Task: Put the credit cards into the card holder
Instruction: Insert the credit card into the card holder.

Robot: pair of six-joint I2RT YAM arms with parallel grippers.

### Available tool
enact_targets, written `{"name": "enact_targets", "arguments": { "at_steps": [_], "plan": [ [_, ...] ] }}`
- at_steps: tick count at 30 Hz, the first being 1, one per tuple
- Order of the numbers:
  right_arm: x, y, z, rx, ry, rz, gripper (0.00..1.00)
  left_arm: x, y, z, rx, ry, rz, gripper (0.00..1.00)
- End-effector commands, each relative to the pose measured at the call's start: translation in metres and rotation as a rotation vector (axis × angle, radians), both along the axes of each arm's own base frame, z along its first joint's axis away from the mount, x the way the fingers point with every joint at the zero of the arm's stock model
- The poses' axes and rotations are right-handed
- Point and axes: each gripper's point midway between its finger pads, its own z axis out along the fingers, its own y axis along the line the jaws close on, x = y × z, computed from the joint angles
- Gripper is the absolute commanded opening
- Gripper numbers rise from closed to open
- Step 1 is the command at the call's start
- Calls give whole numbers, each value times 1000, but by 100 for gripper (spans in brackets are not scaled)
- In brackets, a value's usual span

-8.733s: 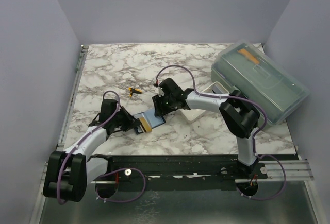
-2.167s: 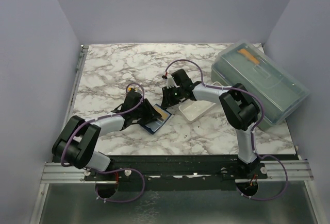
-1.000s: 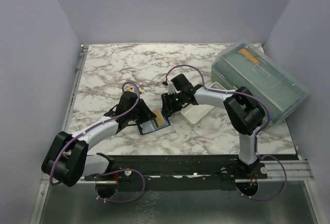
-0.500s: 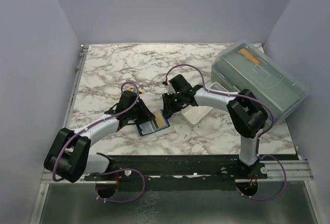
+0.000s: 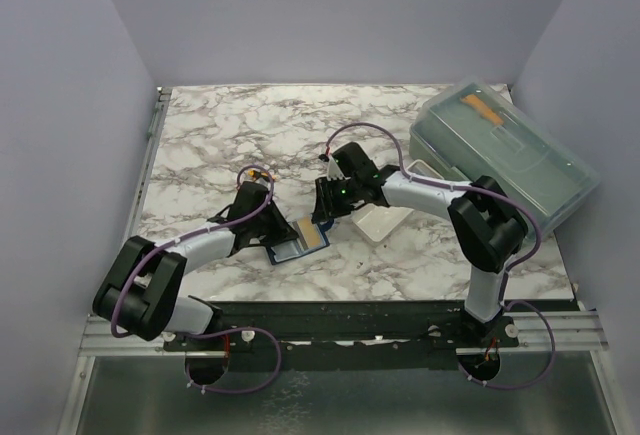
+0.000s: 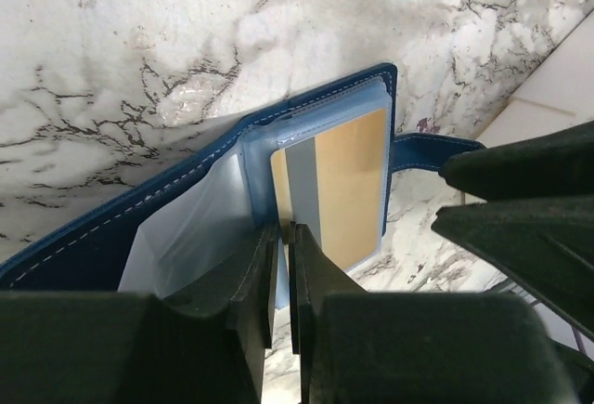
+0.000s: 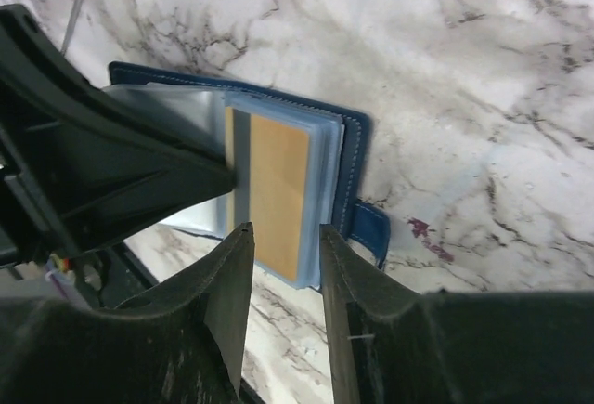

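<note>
Top external: tray (image 5: 386, 222) beside card holder (image 5: 288, 248)

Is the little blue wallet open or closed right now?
Open. The navy card holder lies spread on the marble table, its clear sleeves fanned out and a golden-tan card showing among them.

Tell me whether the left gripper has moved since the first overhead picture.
Yes. The left gripper has shifted right, toward the white tray, and now pinches the clear sleeve of the wallet.
</note>
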Motion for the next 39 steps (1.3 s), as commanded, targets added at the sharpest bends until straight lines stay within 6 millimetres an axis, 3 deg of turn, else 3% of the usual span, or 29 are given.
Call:
{"name": "enact_targets", "arguments": {
  "at_steps": [1, 11, 26, 32, 39],
  "plan": [
    [-12, 13, 10, 109, 52, 28, 39, 2, 7, -15, 37, -1, 20, 15],
    [-16, 10, -2, 155, 114, 26, 48, -7, 22, -32, 105, 43, 57, 8],
    [-21, 14, -11, 172, 153, 74, 49, -14, 27, -45, 130, 78, 59, 4],
    [-23, 16, -11, 188, 165, 86, 46, -14, 27, -44, 129, 77, 58, 4],
    [-27, 20, 2, 234, 170, 106, 39, -13, 26, -40, 122, 64, 58, 4]
  ]
}}
